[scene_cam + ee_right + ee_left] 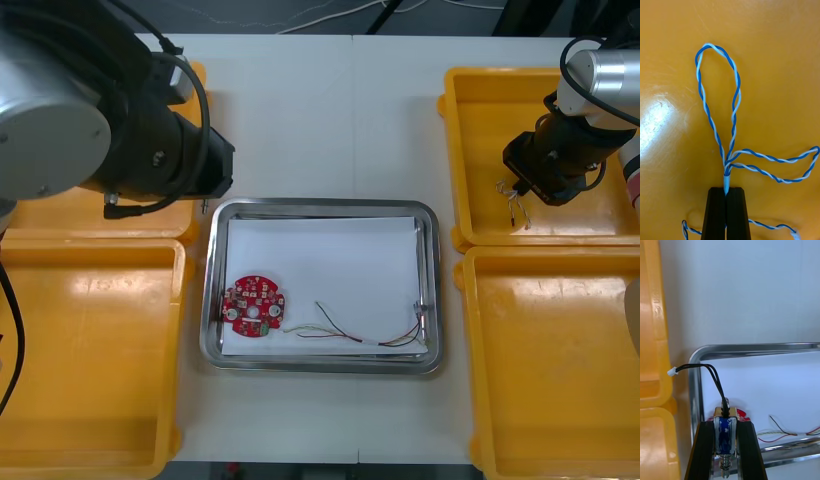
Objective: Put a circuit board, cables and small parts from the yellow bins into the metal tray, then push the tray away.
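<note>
Metal tray (212,300): one, white inside, lying between four yellow bins (90,350), two on each side. It holds one round red circuit board (254,307) at its near left and one red, black and yellow cable (325,331) along its near edge. The left arm (150,140) covers much of the far-left bin. The right gripper (519,196) is low in the far-right bin.

Right wrist view: its fingers (717,213) are pinched on one twisted blue and white cable (726,179), which lies looped on the bin floor.

Left wrist view: the left gripper (725,425) clamps one small metal part (725,435) above the tray's left side. One black cable (724,410) rises from the part. The circuit board lies just beyond.
</note>
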Robot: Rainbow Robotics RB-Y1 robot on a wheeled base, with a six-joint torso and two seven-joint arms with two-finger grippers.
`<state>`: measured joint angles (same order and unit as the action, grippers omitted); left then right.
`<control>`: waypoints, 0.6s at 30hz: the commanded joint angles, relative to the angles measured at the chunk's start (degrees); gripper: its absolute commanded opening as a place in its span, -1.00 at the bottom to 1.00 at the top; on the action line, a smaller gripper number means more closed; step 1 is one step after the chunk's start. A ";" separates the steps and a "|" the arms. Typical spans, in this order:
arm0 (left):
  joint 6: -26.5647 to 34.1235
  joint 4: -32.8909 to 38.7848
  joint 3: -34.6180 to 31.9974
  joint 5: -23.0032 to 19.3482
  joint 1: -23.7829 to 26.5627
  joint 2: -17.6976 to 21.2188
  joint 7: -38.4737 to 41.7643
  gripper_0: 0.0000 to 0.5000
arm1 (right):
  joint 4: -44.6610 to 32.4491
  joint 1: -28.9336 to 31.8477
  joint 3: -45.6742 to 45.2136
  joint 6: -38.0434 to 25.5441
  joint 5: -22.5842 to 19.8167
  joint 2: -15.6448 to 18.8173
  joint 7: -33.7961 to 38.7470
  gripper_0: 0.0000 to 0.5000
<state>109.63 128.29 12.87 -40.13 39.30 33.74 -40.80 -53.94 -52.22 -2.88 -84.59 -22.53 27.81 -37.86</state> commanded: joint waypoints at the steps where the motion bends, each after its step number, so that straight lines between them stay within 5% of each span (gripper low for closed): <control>1: 0.37 5.57 3.12 -0.38 -1.69 -0.34 -1.38 -1.00 | -0.38 -3.41 -0.11 -0.57 0.20 0.22 -4.24 -1.00; 18: 0.37 12.60 17.89 13.77 -5.82 -1.48 5.65 -1.00 | -14.71 -4.47 -1.52 -14.29 0.03 3.91 -19.80 -1.00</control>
<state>109.64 138.74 29.71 -28.42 35.67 33.66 -39.66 -65.00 -54.11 -2.88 -97.25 -22.53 29.17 -52.92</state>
